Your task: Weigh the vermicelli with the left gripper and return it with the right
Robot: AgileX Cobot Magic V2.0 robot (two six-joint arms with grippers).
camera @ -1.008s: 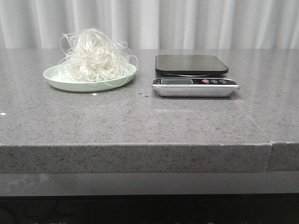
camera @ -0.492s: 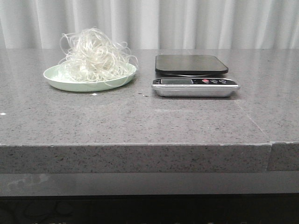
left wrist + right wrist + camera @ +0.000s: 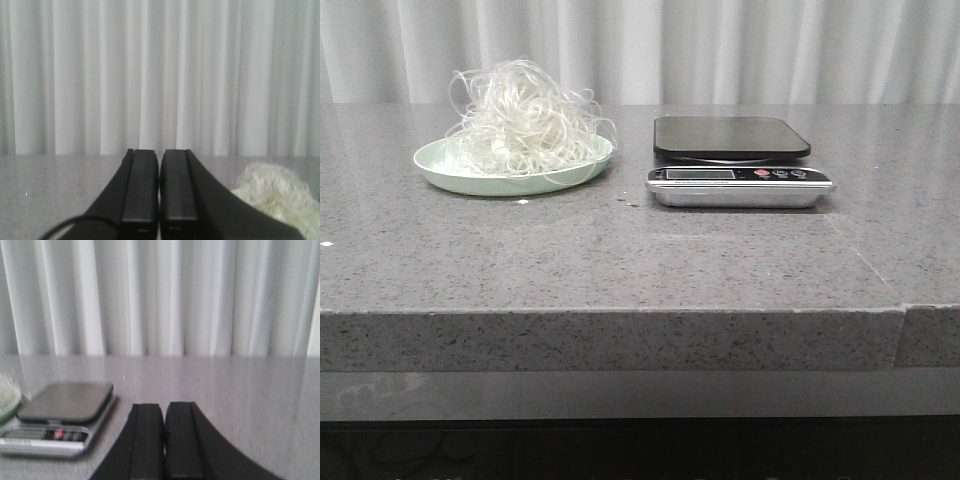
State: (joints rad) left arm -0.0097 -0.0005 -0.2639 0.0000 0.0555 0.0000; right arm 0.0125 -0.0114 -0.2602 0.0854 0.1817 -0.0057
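Note:
The vermicelli is a fluffy whitish bundle piled on a pale green plate at the back left of the table. A kitchen scale with a black platform stands to its right, with nothing on it. Neither gripper shows in the front view. In the left wrist view my left gripper is shut and empty, low over the table, with the vermicelli off to one side. In the right wrist view my right gripper is shut and empty, with the scale beside it.
The grey stone table has a front edge close to the camera and a seam at the right. A white curtain hangs behind the table. A few small crumbs lie between plate and scale.
The front view has shifted very slightly; the plate, vermicelli and scale stay where they were.

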